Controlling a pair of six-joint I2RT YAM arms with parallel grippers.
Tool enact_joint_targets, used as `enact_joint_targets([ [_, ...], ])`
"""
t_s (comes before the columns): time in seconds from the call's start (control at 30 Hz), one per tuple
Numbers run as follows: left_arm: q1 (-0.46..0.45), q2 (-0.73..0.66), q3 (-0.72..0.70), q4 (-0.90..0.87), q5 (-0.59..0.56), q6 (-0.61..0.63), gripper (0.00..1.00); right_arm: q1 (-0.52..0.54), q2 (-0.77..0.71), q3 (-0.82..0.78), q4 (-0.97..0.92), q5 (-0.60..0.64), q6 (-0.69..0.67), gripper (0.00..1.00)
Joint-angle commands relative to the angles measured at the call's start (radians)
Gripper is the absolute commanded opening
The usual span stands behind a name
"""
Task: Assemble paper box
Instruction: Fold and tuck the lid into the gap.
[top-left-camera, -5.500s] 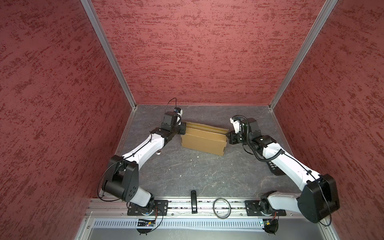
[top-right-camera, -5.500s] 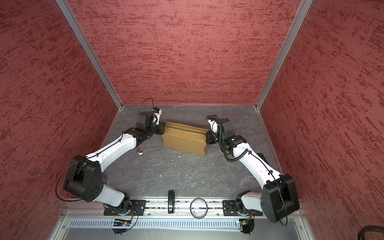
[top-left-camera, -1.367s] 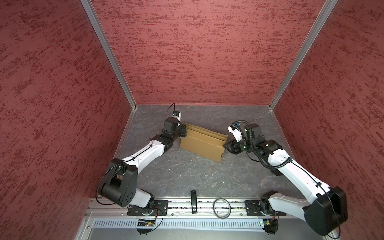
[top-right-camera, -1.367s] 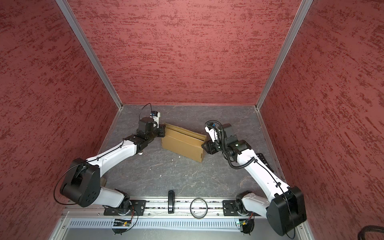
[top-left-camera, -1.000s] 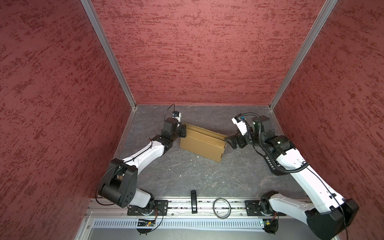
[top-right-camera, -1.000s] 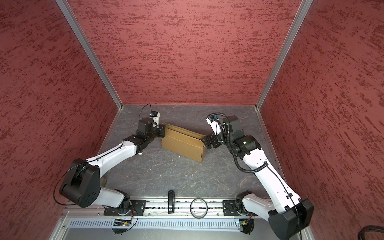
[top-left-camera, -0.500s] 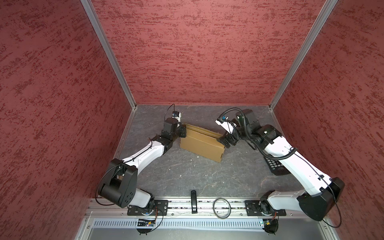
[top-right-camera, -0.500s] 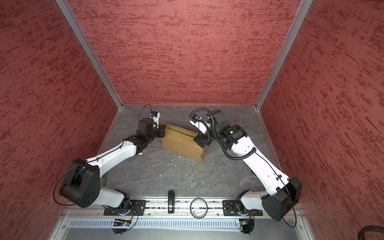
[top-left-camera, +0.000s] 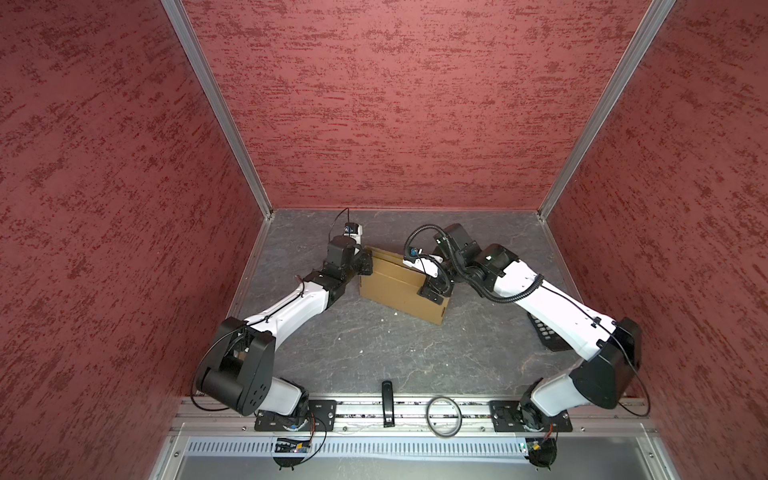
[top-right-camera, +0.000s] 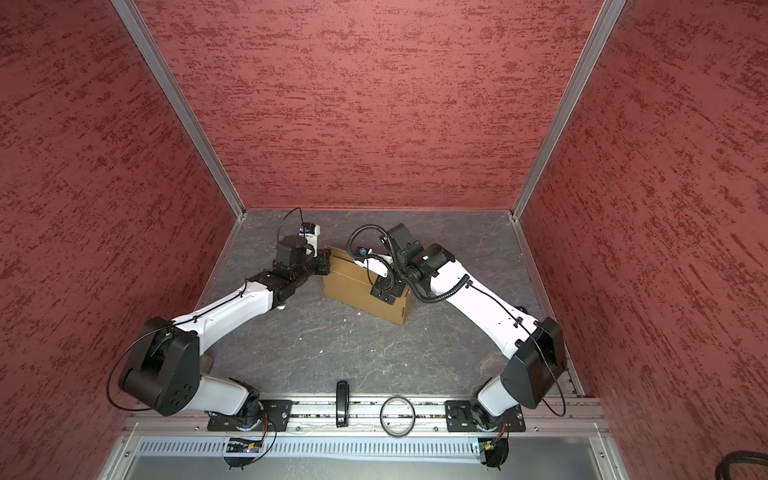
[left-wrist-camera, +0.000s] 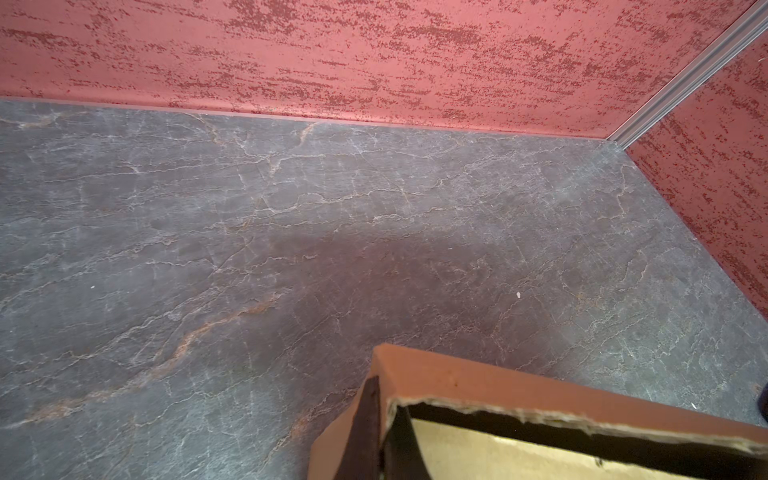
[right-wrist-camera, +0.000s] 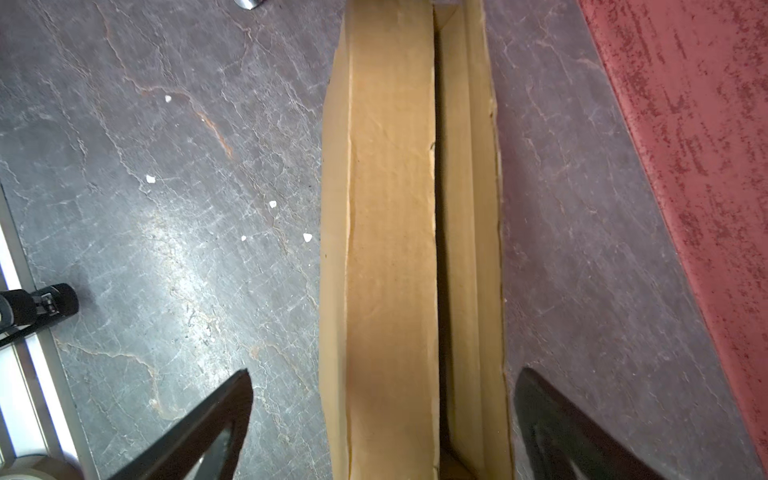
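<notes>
Cardboard of the tan-brown rectangular paper box (top-left-camera: 390, 291), in the middle of the grey table (top-left-camera: 374, 357), seems light and crushable — left gripper (top-left-camera: 367, 266) clamps its end wall, right gripper (top-left-camera: 433, 291) straddles it, jaws apart — better to grip the folded edges.

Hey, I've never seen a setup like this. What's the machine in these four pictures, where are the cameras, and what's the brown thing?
It is two white-and-black robot arms mounted at the front of a grey table inside red walls. Two pictures come from an overhead camera pair and show nearly the same whole scene. The other two come from a camera on each arm's wrist, looking close up past its grasping part, the end effector. The brown thing is the paper box, a partly folded cardboard mailer lying on the table. The left end effector is shut, pinching the box's end wall. The right end effector is open over the box's other end, gripping nothing. A few white crumbs dot the table.
</notes>
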Motion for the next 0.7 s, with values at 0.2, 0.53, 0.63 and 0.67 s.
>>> enact_joint_targets([
  [0.2, -0.004, 0.018, -0.045, -0.133, 0.014, 0.001, 0.0, 0.016, 0.017, 0.063, 0.006, 0.085, -0.094, 0.99],
  [0.53, -0.003, 0.013, -0.054, -0.134, 0.008, -0.002, 0.0, 0.016, 0.116, 0.142, -0.06, 0.037, -0.106, 0.99],
  [0.63, -0.004, 0.013, -0.056, -0.134, 0.009, -0.002, 0.0, 0.016, 0.136, 0.157, -0.068, 0.022, -0.107, 0.99],
  [0.67, -0.004, 0.012, -0.056, -0.133, 0.01, -0.002, 0.0, 0.016, 0.144, 0.164, -0.074, 0.021, -0.107, 0.99],
])
